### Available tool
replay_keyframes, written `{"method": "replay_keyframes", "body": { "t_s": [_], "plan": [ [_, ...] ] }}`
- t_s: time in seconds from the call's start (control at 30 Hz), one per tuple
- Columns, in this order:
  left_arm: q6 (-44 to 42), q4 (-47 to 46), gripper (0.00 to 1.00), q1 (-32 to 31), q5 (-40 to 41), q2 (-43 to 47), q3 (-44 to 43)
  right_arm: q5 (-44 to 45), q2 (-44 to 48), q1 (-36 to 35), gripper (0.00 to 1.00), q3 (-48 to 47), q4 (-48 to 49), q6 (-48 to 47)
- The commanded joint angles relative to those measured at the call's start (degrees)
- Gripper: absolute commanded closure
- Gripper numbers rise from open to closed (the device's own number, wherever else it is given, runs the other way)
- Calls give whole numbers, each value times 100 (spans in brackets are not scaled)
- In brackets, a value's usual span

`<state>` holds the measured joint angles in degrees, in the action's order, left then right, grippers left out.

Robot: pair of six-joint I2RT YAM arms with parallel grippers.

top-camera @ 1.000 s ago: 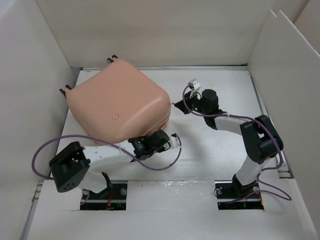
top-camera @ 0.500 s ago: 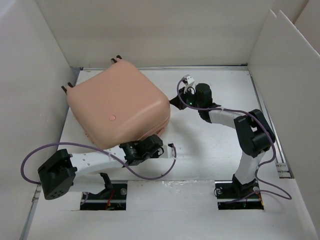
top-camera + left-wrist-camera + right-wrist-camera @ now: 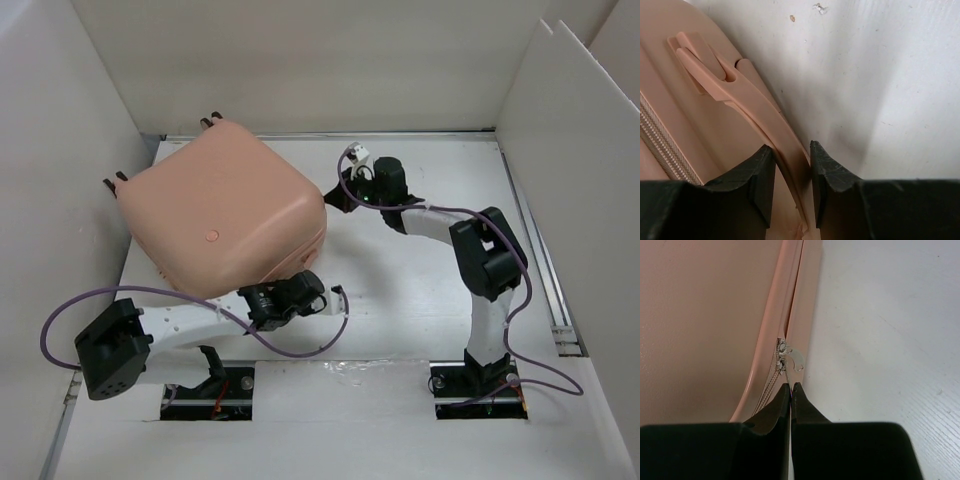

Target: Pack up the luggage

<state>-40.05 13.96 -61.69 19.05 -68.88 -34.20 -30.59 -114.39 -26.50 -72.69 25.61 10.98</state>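
The pink luggage (image 3: 225, 215) is lying shut and flat near the back left corner of the surface (image 3: 430, 300). Its little black wheels (image 3: 112, 183) are poking out toward the left wall. The left end effector (image 3: 792, 167) is reaching in at the side of the case that faces the near edge. Its jaws are standing narrow around the pink carry handle (image 3: 740, 90), and the handle is filling the gap between them, so it is looking like a hold on the handle. The right end effector (image 3: 791, 386) is sitting at the right side of the case with its jaws squeezed tight together and the thin zipper pull tab showing between them. Its tips are pinching the thin tab of the small silver zipper pull (image 3: 794, 359). I am not able to tell how much of the zipper is done up. The shell is looking hard, smooth and round, so it is probably going to feel slippery, and it is far too wide for the jaws to go around. It is likely going to slide on the surface when pushed. The good places to grab are looking like the handle, which is thick and sticks out, and the zipper pull, which is thin and could slip away easily.
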Motion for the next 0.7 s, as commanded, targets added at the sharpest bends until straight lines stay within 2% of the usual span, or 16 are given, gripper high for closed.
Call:
{"method": "replay_keyframes", "body": {
  "t_s": [0.0, 0.07, 0.1, 0.13, 0.2, 0.23, 0.27, 0.3, 0.4, 0.43, 0.47, 0.5, 0.53, 0.63, 0.67],
  "plan": [
    [76, 1312, 87, -352, -668, 147, -190, 2013, -278, 145, 100, -98, 207, -290],
    [260, 1119, 80, -352, -142, 261, -656, 2013, -207, 145, 100, -18, 208, -290],
    [461, 1118, 69, -352, -34, 261, -954, 1926, -154, 145, 100, 43, 208, -290],
    [542, 1048, 61, -352, -33, 261, -1653, 1873, -154, 145, 100, 44, 208, -290],
    [743, 1048, 38, -46, -33, 192, -2404, 1741, -154, 93, 100, 44, 208, -290],
    [953, 1048, 29, 129, -33, 87, -3138, 1741, -154, 93, 100, 44, 208, -238],
    [1069, 1048, 28, 340, -33, -45, -3494, 1741, -102, 40, 100, 44, 208, -237],
    [1200, 1326, 28, 803, 28, -420, -3854, 1680, -101, 40, 100, 44, 208, -237],
    [1912, 2107, 30, 1648, 21, -1247, -5199, 1626, -48, -74, 100, 97, 208, -237],
    [2087, 2242, 30, 2261, 20, -1381, -5464, 1626, 21, -127, 100, 97, 208, -237],
    [2255, 2365, 30, 2580, -58, -1487, -5858, 1626, 22, -127, 100, 158, 208, -237],
    [2404, 2436, 31, 2888, -59, -1557, -5984, 1626, 22, -197, 100, 158, 208, -237],
    [2710, 2497, 31, 3491, -59, -1558, -6080, 1626, 22, -197, 100, 158, 208, -185],
    [3099, 2498, 31, 4496, -173, -1305, -6143, 1626, 22, -250, 100, 158, 208, -184],
    [3291, 2498, 31, 5213, -173, -1207, -6082, 1626, 22, -250, 100, 106, 208, -184]
  ]
}}
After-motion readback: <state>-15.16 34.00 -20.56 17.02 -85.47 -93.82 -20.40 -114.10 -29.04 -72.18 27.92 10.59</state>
